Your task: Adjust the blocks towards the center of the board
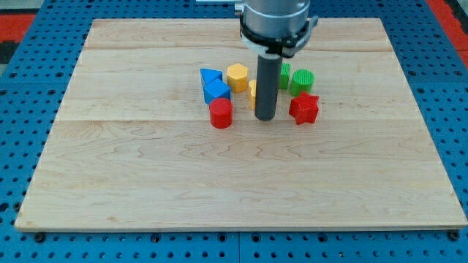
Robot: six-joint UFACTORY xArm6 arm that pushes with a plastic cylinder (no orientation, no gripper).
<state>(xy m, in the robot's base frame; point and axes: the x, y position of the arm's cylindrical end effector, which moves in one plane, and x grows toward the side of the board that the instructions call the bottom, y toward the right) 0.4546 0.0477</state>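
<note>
My tip (265,117) rests on the wooden board (234,190), between the red cylinder (221,113) on its left and the red star block (304,109) on its right. The rod hides most of a yellow block (252,93) just behind it and part of a green block (284,75). A yellow hexagon (237,75) sits at the top of the cluster. A blue triangle (210,76) and a blue block (216,91) lie to the left. A green cylinder (301,81) stands above the red star.
The board lies on a blue pegboard table (22,88). All blocks sit clustered in the upper middle of the board. The arm's body (276,22) hangs over the board's top edge.
</note>
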